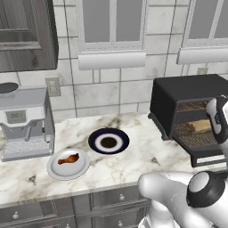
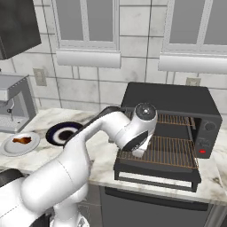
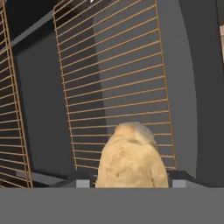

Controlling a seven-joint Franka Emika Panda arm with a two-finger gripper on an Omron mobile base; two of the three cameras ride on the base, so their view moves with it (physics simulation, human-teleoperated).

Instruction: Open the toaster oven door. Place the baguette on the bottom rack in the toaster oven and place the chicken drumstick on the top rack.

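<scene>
Toaster oven [image 1: 187,95] sits at the right end of the tabletop [image 1: 133,151], toaster oven door [image 2: 155,174] folded down flat in front of its mouth. Arm reaches into the opening.

Jaws [image 3: 131,181]: set part way apart with the baguette [image 3: 131,159] between the two tips, so gripping the baguette; actual pad contact is hidden behind the bread in the hand view. In the left base view the baguette [image 1: 199,126] shows as a tan end inside the oven, just above the bottom rack [image 1: 196,138] and under the top rack [image 1: 192,106]. Can't tell whether it touches the wires yet.

Both racks are orange-tinted wire grids; in the right base view the bottom rack [image 2: 166,153] is pulled out over the door, the top rack [image 2: 175,119] further back inside the oven.

Chicken drumstick [image 1: 69,158] is well to the left of the oven, lying on a light grey plate [image 1: 55,171]. A dark-rimmed plate [image 1: 95,141] sits between that plate and the oven. Coffee machine [image 1: 26,122] stands farthest from the oven, at the left end.
</scene>
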